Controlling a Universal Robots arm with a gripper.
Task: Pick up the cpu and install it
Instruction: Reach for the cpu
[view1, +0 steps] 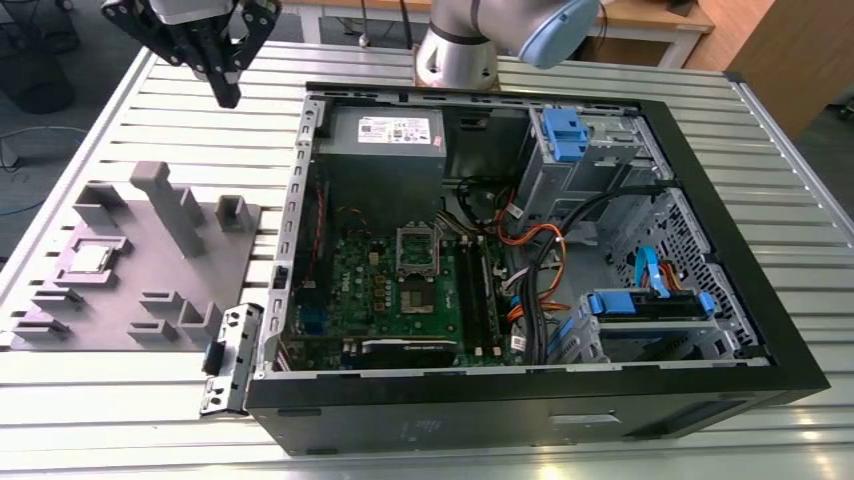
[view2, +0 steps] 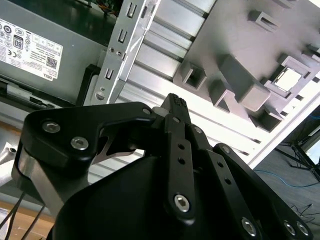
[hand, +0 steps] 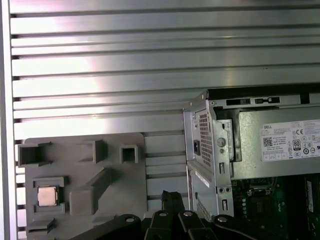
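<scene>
The cpu (view1: 91, 258), a small silvery square chip, lies flat in a square pocket of the grey moulded tray (view1: 227, 270) at the exterior view's left. It also appears in both wrist views, cpu (view2: 287, 80) and cpu (hand: 47, 196). My gripper (view1: 228, 95) hangs high above the slatted table behind the tray, well away from the chip, near the case's back corner. Its black fingers (view2: 175, 107) are pressed together with nothing between them. The silver socket frame (view1: 416, 248) sits on the green motherboard inside the open case.
The open black computer case (view1: 747, 250) takes up the table's middle and the exterior view's right, with a power supply (view1: 387, 130), cables and blue drive brackets inside. Upright blocks (view1: 167, 205) rise from the tray. A loose metal bracket (view1: 230, 355) lies beside the case.
</scene>
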